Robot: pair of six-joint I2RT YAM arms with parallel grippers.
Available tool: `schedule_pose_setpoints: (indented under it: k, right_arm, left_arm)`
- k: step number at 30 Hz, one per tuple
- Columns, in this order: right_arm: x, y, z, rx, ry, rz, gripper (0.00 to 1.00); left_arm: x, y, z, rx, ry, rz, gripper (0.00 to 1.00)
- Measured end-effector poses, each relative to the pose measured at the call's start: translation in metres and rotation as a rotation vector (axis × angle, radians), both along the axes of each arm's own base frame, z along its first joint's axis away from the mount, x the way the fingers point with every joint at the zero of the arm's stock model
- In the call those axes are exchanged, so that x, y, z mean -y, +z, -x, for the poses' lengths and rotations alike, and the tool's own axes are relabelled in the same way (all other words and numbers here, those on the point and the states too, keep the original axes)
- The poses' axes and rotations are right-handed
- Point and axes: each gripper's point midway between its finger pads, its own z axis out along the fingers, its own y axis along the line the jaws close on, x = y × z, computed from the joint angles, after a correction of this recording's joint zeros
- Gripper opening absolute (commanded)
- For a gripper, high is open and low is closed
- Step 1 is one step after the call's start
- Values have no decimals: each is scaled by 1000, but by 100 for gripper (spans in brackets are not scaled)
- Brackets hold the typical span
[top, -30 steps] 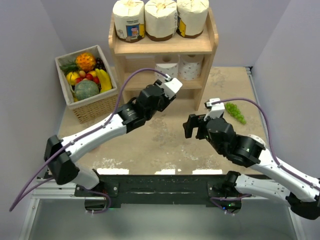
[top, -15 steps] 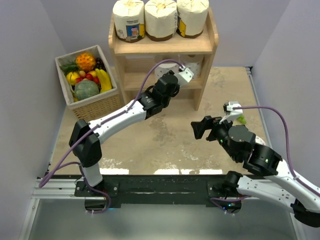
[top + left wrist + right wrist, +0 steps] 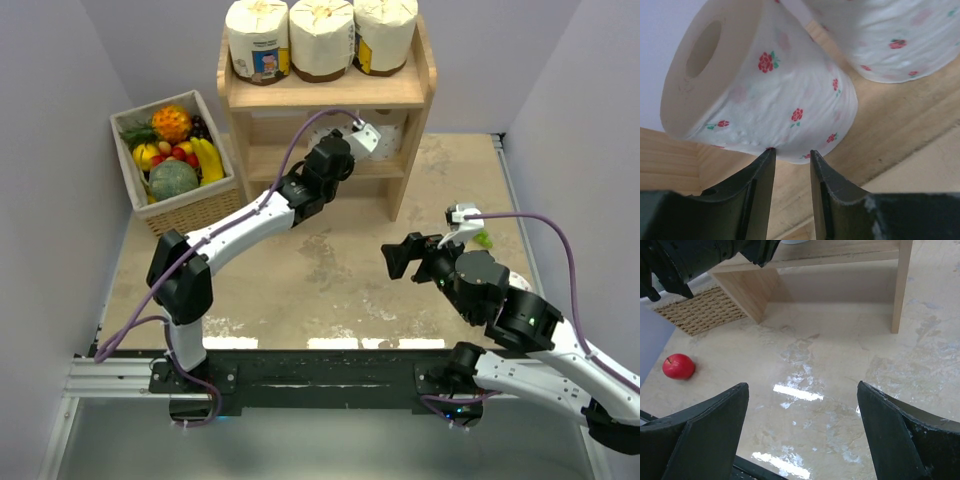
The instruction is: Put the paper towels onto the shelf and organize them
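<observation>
The wooden shelf (image 3: 400, 90) stands at the back with three cream-wrapped paper towels (image 3: 322, 38) upright on its top board. My left gripper (image 3: 791, 150) reaches into the lower tier (image 3: 900, 120). Its jaws stand a narrow gap apart with nothing between them, and the fingertips (image 3: 769, 152) touch a small white flowered roll (image 3: 765, 85) that is tipped, core hole showing. A second small roll (image 3: 890, 35) stands beside it. A third small roll does not show. My right gripper (image 3: 802, 385) is wide open and empty, over the bare table (image 3: 330, 270) in front of the shelf.
A wicker basket (image 3: 185, 222) of fruit sits left of the shelf. Green grapes (image 3: 482, 238) lie on the table at the right. A red apple (image 3: 678, 366) lies on the table near the basket's corner (image 3: 700, 315). Purple walls close both sides.
My left arm has stretched forward and pushed its gripper into the shelf's lower tier. My right arm drew back to the right early on, then stayed still.
</observation>
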Motion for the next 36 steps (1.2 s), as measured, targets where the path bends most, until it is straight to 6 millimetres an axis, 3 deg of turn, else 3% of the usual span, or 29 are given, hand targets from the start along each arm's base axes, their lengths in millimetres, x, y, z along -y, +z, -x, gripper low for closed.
schedule_pose_setpoints:
  k: [5,10,13,14,19,22,25,28,31,34,36]
  right_arm:
    - [-3,-11,-1,-27,-7,13,96]
    - [-4,-23,-4,-57,-18,47,99]
    - [-2,-32,-6,-78,-40,89,99]
    - [-1,-34,-7,-86,-44,103,99]
    - [-5,-38,-9,-127,-57,138,99]
    - [-6,-36,-12,-147,-79,156,99]
    - [-7,-38,-14,-162,-90,173,99]
    - [-8,-42,-16,-171,-100,185,99]
    - [-4,-50,-22,-190,-140,216,99]
    - [12,-64,-39,-239,-226,253,99]
    - [34,-73,-56,-285,-318,259,99]
  left_arm:
    - [-9,0,-8,-1,8,19,44]
    - [1,-8,11,-39,-71,47,55]
    - [10,-5,33,-61,-132,79,74]
    - [13,-3,41,-70,-151,104,100]
    - [17,35,90,-111,-284,282,100]
    - [7,62,121,-113,-351,394,100]
    - [-10,72,150,-125,-389,464,100]
    - [-20,60,165,-158,-390,478,100]
    - [-28,29,172,-216,-369,457,100]
    - [-34,-2,181,-271,-367,427,100]
    - [-34,-13,188,-304,-388,417,100]
